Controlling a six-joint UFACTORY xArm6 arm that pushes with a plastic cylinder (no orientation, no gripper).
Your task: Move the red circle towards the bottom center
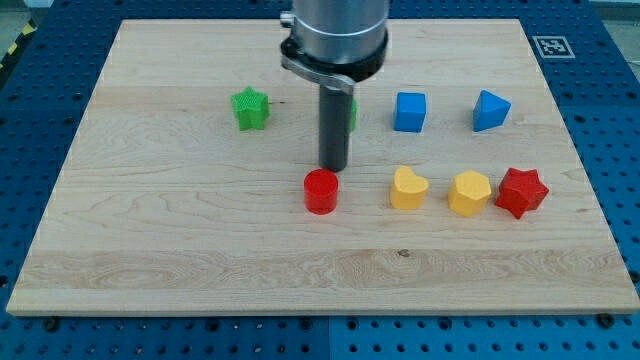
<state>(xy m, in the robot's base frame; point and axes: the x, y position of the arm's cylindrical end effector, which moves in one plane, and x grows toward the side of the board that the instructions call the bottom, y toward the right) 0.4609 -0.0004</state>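
Note:
The red circle (321,190) is a short red cylinder standing on the wooden board (180,230), a little nearer the view's bottom than the board's middle. My tip (333,167) is the lower end of the dark rod and sits just above the red circle toward the view's top, slightly to its right, touching or nearly touching its upper edge. The rod hangs from the grey arm body at the view's top centre.
A green star (250,108) lies at upper left. A green block (353,112) is mostly hidden behind the rod. A blue cube (409,111) and blue triangular block (490,110) lie at upper right. A yellow heart (408,188), yellow hexagon block (469,192) and red star (522,192) line up right of the circle.

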